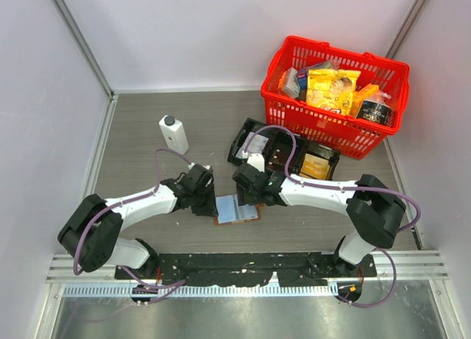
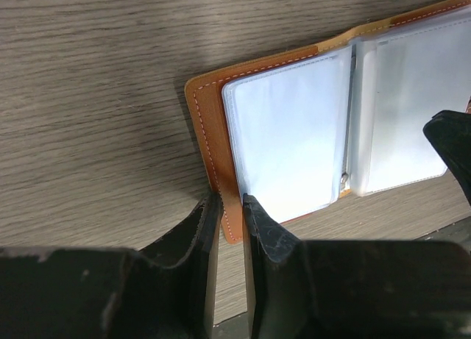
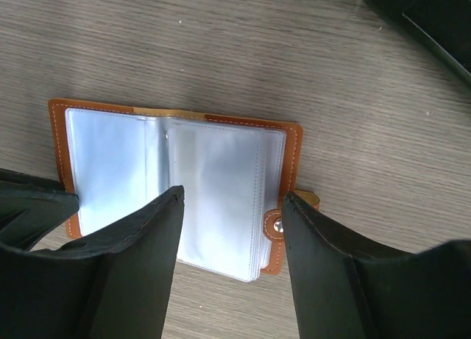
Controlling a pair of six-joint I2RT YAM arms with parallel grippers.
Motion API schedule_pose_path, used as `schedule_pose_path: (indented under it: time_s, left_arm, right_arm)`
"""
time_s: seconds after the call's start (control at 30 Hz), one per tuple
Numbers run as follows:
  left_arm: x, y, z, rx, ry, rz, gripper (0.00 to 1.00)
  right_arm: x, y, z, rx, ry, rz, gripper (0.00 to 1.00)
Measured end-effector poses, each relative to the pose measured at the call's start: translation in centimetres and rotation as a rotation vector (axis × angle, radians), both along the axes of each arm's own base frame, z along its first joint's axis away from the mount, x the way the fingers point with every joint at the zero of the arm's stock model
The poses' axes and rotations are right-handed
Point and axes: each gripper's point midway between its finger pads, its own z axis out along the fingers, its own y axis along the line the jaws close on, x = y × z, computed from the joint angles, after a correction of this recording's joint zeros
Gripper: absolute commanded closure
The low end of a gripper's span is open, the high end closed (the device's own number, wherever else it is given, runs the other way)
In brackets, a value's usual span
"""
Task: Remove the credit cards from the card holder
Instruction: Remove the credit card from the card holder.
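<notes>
The card holder [image 1: 237, 210] lies open, pale pockets up, on the table [image 1: 140, 133] between the 2 arms, with the left gripper [image 2: 229, 203] pinched onto its brown cover edge at 9 o'clock and the right gripper [image 3: 232, 199] spread wide over its 3 o'clock half.

Bare tabletop [image 1: 294, 232] lay open at the card holder's [image 1: 237, 210] 5 o'clock; left gripper [image 1: 208, 209] blocked 9, right gripper [image 1: 247, 200] 12, black tray [image 1: 237, 149] 1.
</notes>
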Motion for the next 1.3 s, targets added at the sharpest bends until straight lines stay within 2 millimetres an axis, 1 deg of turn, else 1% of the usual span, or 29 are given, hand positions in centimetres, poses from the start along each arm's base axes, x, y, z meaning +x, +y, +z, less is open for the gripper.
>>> schedule_pose_path:
  time_s: [0.07,0.33,0.6,0.9,1.3]
  left_arm:
    - [0.0,0.0,0.0,-0.001,-0.001,0.000,0.78]
    - [0.0,0.0,0.0,-0.003,-0.001,-0.001,0.79]
    - [0.0,0.0,0.0,-0.004,-0.001,-0.001,0.79]
    - [0.0,-0.2,0.0,-0.011,-0.001,-0.003,0.79]
    - [0.0,-0.2,0.0,-0.015,-0.003,-0.004,0.79]
  right_arm:
    - [0.0,-0.1,0.0,-0.004,0.000,-0.002,0.39]
    - [0.0,0.9,0.0,0.046,-0.001,0.014,0.39]
    - [0.0,1.3,0.1,0.062,-0.002,0.017,0.40]
    - [-0.3,1.0,-1.6,0.032,0.029,0.014,0.40]
    - [-0.4,1.1,-1.8,0.040,0.038,0.007,0.40]
